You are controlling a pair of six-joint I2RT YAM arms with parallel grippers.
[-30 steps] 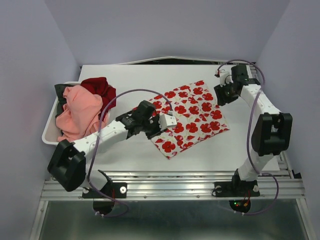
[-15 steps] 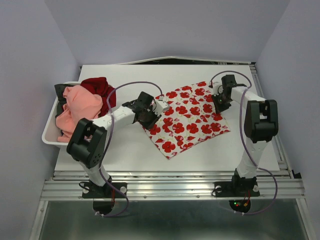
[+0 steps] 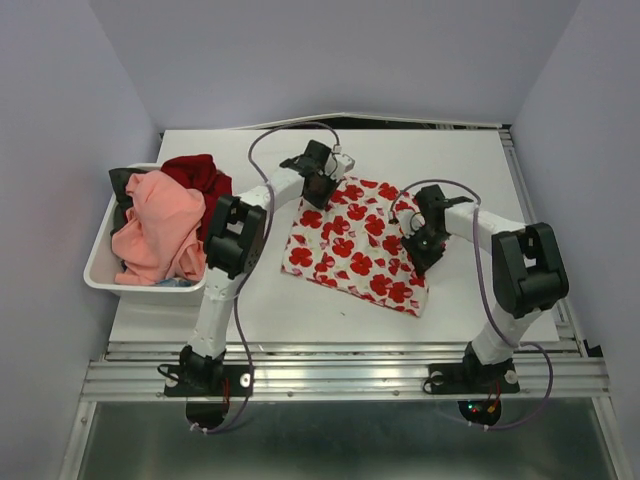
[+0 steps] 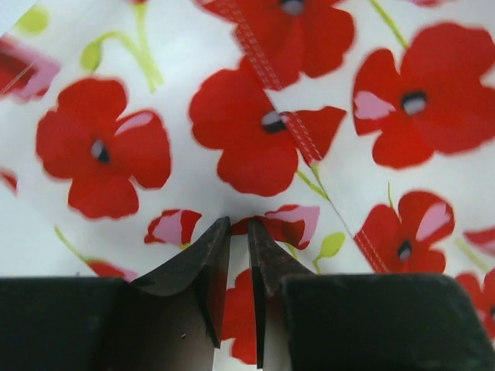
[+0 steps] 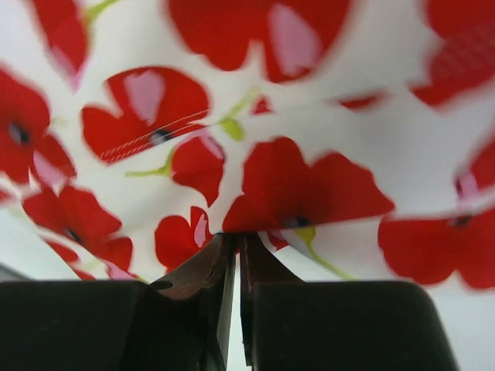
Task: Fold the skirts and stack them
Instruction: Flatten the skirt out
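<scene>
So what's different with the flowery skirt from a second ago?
The left gripper swung out to the flower skirt's far left corner. The right gripper came nearer, along the skirt's right side. Both pinched shut on the cloth, and the skirt has been turned and drawn narrower. The bin with the pink skirt stayed put.

Lab cell: walled table [image 3: 300, 310], aluminium frame [image 3: 350, 375]
</scene>
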